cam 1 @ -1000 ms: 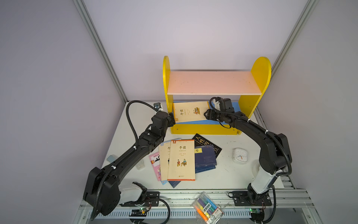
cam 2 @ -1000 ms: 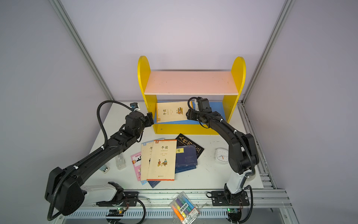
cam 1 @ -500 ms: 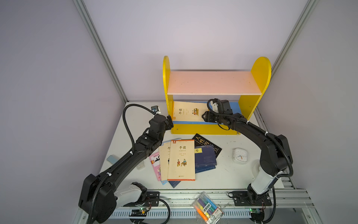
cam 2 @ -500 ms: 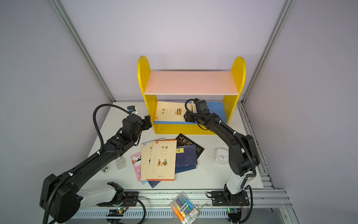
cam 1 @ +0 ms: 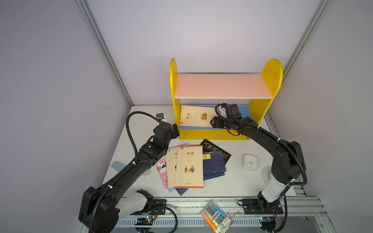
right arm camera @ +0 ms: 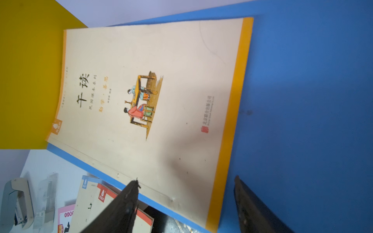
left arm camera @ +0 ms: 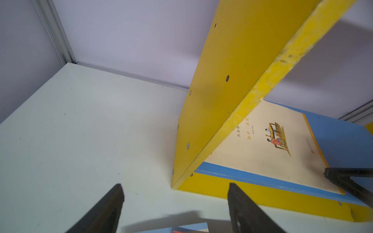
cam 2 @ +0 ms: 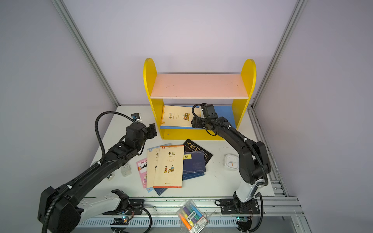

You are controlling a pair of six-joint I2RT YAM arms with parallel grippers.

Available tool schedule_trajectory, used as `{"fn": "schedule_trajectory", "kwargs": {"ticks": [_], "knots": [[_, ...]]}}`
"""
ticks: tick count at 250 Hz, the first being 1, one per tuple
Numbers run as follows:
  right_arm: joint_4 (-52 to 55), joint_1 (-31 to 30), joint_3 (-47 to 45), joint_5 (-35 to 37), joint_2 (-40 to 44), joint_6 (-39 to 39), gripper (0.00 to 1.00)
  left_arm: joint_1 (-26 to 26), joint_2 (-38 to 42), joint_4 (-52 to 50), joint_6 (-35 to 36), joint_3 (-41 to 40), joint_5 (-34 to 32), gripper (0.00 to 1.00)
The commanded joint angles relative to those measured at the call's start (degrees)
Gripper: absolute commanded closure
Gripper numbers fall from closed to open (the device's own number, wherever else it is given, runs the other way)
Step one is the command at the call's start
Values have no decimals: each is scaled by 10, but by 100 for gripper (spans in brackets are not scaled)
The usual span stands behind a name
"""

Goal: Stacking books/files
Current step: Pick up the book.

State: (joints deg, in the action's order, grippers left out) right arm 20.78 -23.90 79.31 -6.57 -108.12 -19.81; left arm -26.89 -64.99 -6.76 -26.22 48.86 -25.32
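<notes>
Nearest the front, the pile [cam 1: 214,165] lay fanned on the table [cam 1: 242,181]. Its top book [cam 1: 188,167], cream, had its long axis running front to back. Just behind the pile's left side hovered the left gripper [cam 1: 176,130], jaws wide and empty, pointed at the rack's [cam 1: 212,135] left front corner. Farther back, the shelved book [cam 1: 196,118] lay flat on the blue shelf [cam 1: 245,113], long axis across the rack. The right gripper [cam 1: 213,122] sat at its right end, jaws spread, clasping nothing. The pile lay forward of both grippers, the left seemingly nearer.
</notes>
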Motion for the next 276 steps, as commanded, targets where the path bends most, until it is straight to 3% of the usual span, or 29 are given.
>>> {"fn": "schedule_trajectory", "kwargs": {"ticks": [1, 23, 82, 125, 217, 276], "knots": [[51, 3, 10, 32, 15, 31, 23, 0, 17, -33, -8, -12, 16, 16], [61, 3, 6, 28, 30, 37, 24, 0, 36, -48, -16, -27, 32, 16], [43, -23, -73, -75, 83, -4, 27, -1, 53, -84, -67, -80, 108, 16], [26, -74, -128, -65, 100, -29, 29, -25, 14, -117, -90, -97, 123, 16], [-117, -144, -203, -80, 28, -122, 32, -63, -48, -18, -133, -154, 204, 16], [-179, -145, -202, -76, -4, -134, 35, -68, -80, -28, -149, -151, 190, 16]]}}
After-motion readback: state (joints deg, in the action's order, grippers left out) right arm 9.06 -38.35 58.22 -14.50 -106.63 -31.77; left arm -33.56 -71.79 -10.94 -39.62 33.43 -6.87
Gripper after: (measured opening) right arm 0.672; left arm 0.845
